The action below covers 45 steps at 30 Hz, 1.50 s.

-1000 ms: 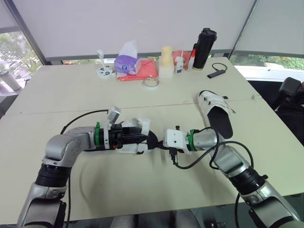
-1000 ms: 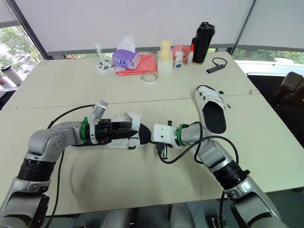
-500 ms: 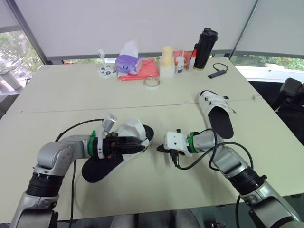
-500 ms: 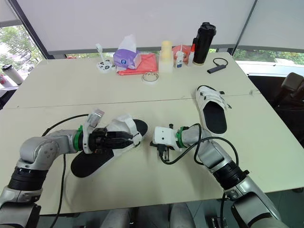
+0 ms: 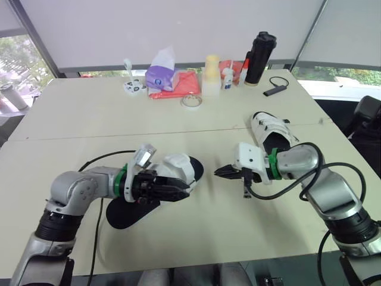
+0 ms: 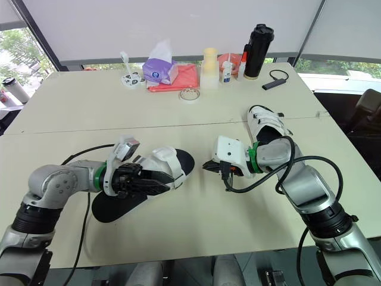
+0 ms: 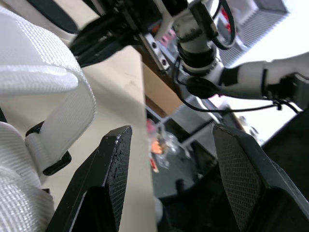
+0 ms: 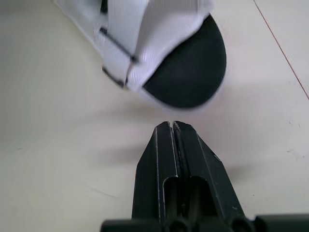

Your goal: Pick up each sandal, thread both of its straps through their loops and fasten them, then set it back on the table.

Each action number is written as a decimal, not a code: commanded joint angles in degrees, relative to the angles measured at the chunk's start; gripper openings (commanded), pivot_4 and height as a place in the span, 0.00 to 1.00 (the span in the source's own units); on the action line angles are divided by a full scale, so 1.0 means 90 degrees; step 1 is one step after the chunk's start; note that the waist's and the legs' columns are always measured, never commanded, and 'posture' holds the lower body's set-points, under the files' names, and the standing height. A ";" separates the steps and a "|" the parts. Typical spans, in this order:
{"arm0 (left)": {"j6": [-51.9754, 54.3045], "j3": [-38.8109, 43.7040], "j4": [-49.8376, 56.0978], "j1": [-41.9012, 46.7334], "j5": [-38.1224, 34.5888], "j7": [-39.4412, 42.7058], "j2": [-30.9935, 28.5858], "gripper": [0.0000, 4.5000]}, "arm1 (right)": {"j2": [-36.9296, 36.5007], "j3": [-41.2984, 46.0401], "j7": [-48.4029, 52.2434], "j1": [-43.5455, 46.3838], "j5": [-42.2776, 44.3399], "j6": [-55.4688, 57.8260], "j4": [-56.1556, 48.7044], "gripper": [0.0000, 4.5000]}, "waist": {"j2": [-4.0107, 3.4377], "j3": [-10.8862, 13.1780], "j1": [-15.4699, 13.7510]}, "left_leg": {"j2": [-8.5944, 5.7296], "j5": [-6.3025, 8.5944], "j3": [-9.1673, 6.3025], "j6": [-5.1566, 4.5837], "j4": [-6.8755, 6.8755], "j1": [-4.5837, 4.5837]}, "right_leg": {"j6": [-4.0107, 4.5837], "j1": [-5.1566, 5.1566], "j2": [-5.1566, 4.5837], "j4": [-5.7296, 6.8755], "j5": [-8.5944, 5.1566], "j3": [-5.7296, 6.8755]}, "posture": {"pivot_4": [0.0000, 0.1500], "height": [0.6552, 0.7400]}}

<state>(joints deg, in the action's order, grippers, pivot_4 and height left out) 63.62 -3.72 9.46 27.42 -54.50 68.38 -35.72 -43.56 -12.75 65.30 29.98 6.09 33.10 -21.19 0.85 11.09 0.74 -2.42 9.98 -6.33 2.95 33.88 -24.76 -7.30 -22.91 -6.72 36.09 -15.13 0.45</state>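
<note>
One white-strapped sandal (image 5: 178,168) with a black sole lies on the table in front of me, toe pointing right. My left gripper (image 5: 180,191) sits along its near side, open. In the left wrist view the white strap (image 7: 43,92) lies beside one finger (image 7: 113,164), and nothing is between the fingers. My right gripper (image 5: 221,171) hovers just right of the sandal's toe (image 8: 190,77), shut and holding nothing. The second sandal (image 5: 272,134) rests further right, behind my right forearm.
Along the table's far edge stand a purple tissue box (image 5: 159,77), a red cloth (image 5: 183,88), a tape roll (image 5: 190,102), a pale bottle (image 5: 209,74), a black flask (image 5: 256,50) and a black dongle (image 5: 271,91). Cables loop from both wrists.
The sandal still lies on the table. My right gripper has risen, still close to the toe. The left gripper stays beside it.
</note>
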 commanded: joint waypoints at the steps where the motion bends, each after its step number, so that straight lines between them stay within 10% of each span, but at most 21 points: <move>1: 0.0043 -0.0112 0.0232 0.0193 -0.0214 0.0252 0.0058 0.70 | -0.0101 0.0111 -0.0116 0.0025 0.0074 -0.0018 -0.0126 0.00 | 0.0000 0.0000 -0.0001 | 0.0000 0.0000 0.0002 0.0000 0.0001 -0.0001 | 0.0000 0.0000 -0.0003 0.0000 0.0000 0.0000 | 1.00 0.88; 20: -0.0437 -0.1822 -0.0505 0.0524 0.0708 0.1506 0.0418 0.70 | -0.0072 -0.0481 -0.0377 -0.0964 -0.0024 -0.0213 -0.0097 0.00 | 0.0001 0.0000 -0.0011 | -0.0004 -0.0001 0.0003 -0.0002 0.0015 -0.0017 | -0.0001 -0.0009 -0.0002 0.0003 0.0001 -0.0001 | 1.00 0.88; 45: -0.1455 -0.1797 -0.0691 0.0166 0.1725 0.1494 0.0352 0.70 | 0.0670 -0.1821 -0.0629 -0.1613 -0.0837 -0.1020 0.0829 0.00 | 0.0001 -0.0046 0.0011 | -0.0001 0.0001 -0.0002 -0.0003 0.0015 0.0042 | 0.0000 0.0051 -0.0001 0.0000 -0.0002 0.0000 | 1.00 0.88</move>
<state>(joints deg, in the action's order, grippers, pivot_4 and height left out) 53.30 -20.97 2.60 29.48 -41.27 82.89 -31.53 -37.07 -23.17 58.61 18.67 1.17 23.02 -18.12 0.86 10.67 0.84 -2.40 10.00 -6.34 2.93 33.99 -24.34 -7.29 -22.43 -6.73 36.09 -15.15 0.45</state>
